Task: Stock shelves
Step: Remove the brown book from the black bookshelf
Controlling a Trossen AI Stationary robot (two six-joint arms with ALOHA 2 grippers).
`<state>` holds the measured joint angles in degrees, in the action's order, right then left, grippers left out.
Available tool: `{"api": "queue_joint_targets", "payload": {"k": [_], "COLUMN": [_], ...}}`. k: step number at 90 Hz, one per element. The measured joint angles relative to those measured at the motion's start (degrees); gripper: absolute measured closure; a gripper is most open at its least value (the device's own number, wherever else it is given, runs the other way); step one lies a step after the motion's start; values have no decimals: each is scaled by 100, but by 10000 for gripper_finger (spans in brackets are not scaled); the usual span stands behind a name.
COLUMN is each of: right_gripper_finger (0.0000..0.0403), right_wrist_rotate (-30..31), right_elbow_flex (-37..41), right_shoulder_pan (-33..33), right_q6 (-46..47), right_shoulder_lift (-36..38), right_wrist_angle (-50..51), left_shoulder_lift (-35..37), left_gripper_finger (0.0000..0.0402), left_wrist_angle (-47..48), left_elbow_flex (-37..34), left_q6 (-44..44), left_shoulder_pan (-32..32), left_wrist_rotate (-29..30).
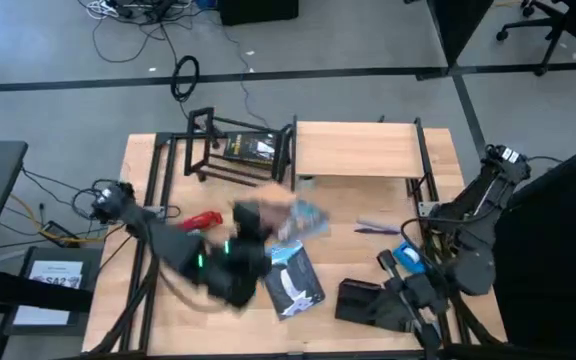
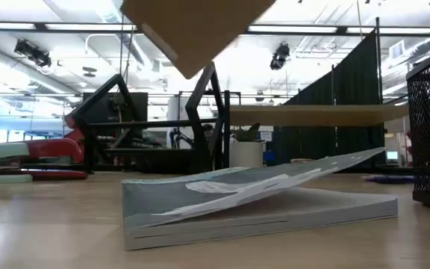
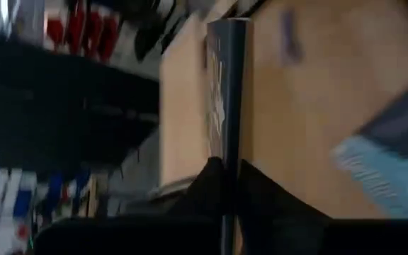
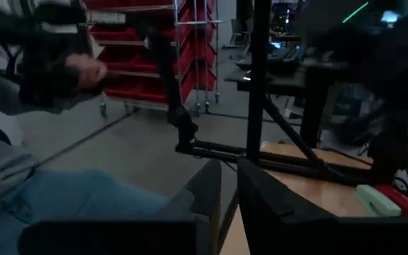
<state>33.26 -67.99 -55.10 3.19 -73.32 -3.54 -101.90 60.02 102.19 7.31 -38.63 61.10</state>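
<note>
Almost nothing can be read. On a white sheet (image 1: pixel 56 277) lying on the stand left of the table, dark letters resembling "SA2" are seen, though they are too small to be certain. Yellow print is made out on a black box (image 1: pixel 252 148) in the rack (image 1: pixel 238 150), but no word is legible.

Left gripper (image 1: pixel 260 222) mid-table, fingers clamped; right gripper (image 1: pixel 428 335) near edge.
</note>
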Motion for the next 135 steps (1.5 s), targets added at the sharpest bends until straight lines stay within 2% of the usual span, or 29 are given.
{"api": "queue_joint_targets", "payload": {"k": [11,23,36,49,63,68,97,117,135], "right_gripper_finger": [382,382,382,382,382,382,382,382,382], "right_wrist_rotate": [122,190,192,189,188,192,186,183,180], "right_elbow_flex": [0,0,0,0,0,0,0,0,0], "right_shoulder_pan": [-158,-235,-233,-207,-136,-132,-139,-141,-141], "right_q6": [-189,-405,-489,-545,-584,-584,-582,-580,-578], "right_shoulder_lift": [0,0,0,0,0,0,0,0,0], "right_wrist_angle": [-180,-429,-570,-574,-578,-581,-584,-566,-545], "left_shoulder_lift": [-455,-1051,-1381,-1283,-1152,-1139,-1135,-1135,-1135], "left_gripper_finger": [402,402,402,402,401,401,387,365,300], "left_wrist_angle": [-1596,-3331,-4266,-4245,-4226,-4237,-3924,-3517,-3430], "left_elbow_flex": [-988,-1962,-2452,-2565,-2561,-2560,-2559,-2559,-2559], "left_q6": [-43,-71,-706,-946,-268,-85,1919,1754,1615], "left_shoulder_pan": [-360,-422,-409,-411,-334,-294,-145,-107,-112], "left_wrist_rotate": [140,115,-189,-508,-1788,-2054,-2445,-2505,-2833]}}
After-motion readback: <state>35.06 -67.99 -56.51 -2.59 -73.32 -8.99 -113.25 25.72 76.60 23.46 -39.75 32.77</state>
